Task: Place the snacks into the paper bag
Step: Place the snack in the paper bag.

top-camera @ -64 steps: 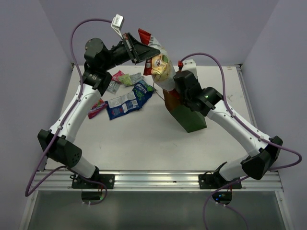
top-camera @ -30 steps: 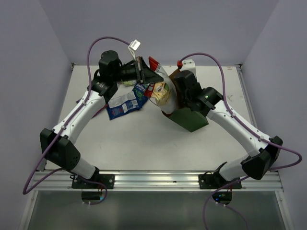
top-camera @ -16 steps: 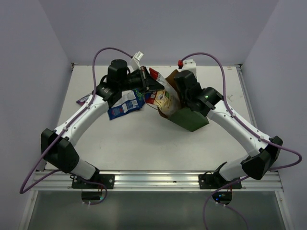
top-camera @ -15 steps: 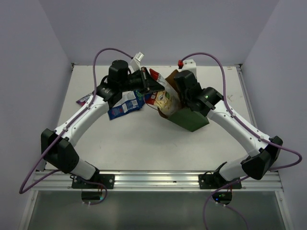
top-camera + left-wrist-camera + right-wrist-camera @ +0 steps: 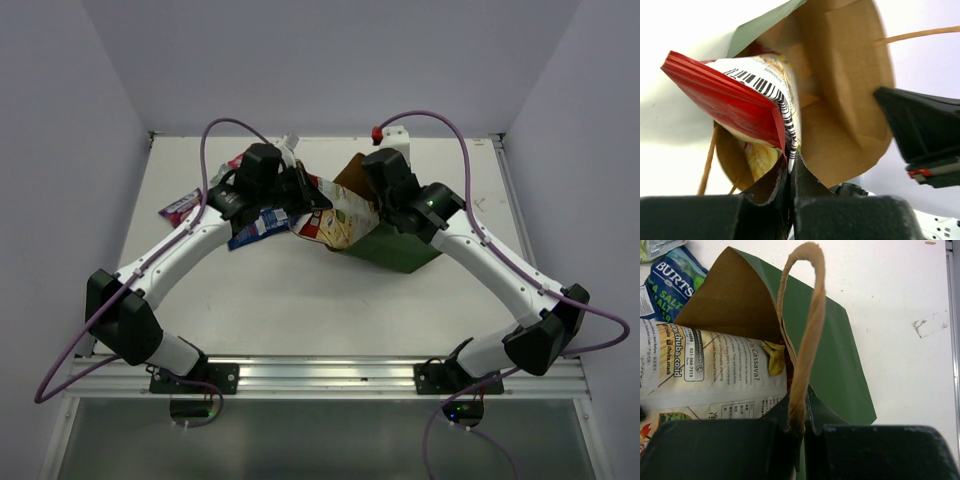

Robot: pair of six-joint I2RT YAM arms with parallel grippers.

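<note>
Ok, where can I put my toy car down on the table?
The widest bare stretch of table is near the front, between the left arm and right arm, before the paper bag. The far right corner is bare too. It's crowded across the far middle and left: chip bag, blue packet, pink packet.

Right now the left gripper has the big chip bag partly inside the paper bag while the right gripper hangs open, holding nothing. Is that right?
No. The right gripper is shut on the rim of the paper bag, by its tan handle; the right wrist view shows it. The rest stands: the left gripper has the chip bag partly inside the paper bag.
</note>
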